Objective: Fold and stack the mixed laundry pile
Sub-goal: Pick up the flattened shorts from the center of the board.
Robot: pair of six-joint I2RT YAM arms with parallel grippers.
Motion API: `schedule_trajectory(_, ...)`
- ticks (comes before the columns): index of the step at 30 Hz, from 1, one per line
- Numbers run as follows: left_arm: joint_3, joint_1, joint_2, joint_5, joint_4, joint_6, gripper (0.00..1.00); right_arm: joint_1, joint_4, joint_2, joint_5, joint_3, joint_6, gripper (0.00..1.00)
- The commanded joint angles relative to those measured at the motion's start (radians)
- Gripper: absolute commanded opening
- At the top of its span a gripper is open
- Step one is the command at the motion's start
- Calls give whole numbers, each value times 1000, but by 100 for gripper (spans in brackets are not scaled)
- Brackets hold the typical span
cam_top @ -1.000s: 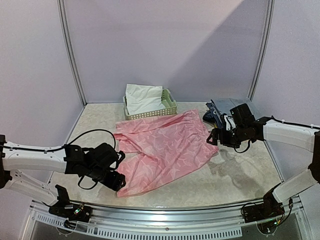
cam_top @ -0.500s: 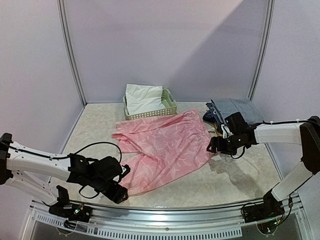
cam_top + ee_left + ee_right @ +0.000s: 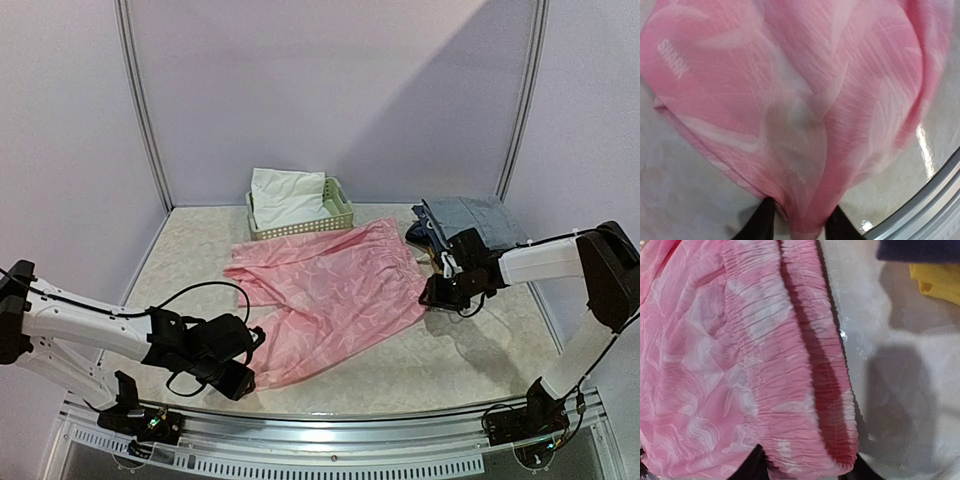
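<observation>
Pale speckled table (image 3: 480, 350), lavender walls behind. The pink piece (image 3: 330, 290) lies spread flat mid-table. The left gripper (image 3: 802, 225) sits at its near hem corner, fingers narrowed either side of bunched cloth (firmly pinched or not, I cannot tell). The right gripper (image 3: 807, 467) straddles the waistband's right end, its grip just as unclear. The white piece (image 3: 285, 195) sits in the basket (image 3: 300, 228) behind.

Pale green basket (image 3: 300, 229); folded blue clothes (image 3: 472, 214)

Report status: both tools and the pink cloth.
Left tool straddles pink cloth at near hem, right tool at waistband; grip unconfirmed. Cloth spread, unfolded. Near its far edge: basket, stack.
</observation>
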Motion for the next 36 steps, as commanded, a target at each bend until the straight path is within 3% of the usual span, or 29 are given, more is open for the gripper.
schedule_trajectory(1, 12, -17, 38, -38, -6, -2, 23, -7, 45, 13, -29, 30, -31, 30)
schedule_trajectory(4, 29, -17, 37, -71, -9, -5, 0, -8, 35, 9, -38, 44, -47, 11)
schedule_trajectory(7, 61, -17, 14, -115, -67, -6, 0, -7, -10, -14, -47, 57, -59, 0)
schedule_trajectory(12, 151, -17, -87, -182, -228, 5, 0, 7, -122, -144, -49, 64, -32, 0)
schedule_trajectory(19, 384, -17, -281, -339, -482, 32, 0, 122, -326, -415, 19, 152, 19, 0)
schedule_trajectory(22, 400, -17, -340, -336, -534, 4, 0, 132, -421, -513, 71, 139, 59, 0)
schedule_trajectory(28, 265, -8, -324, -251, -494, -90, 6, 131, -362, -633, 84, -96, 216, 0)
schedule_trajectory(36, 184, 11, -114, -195, -323, -91, 5, 131, -280, -514, 70, -167, 254, 0)
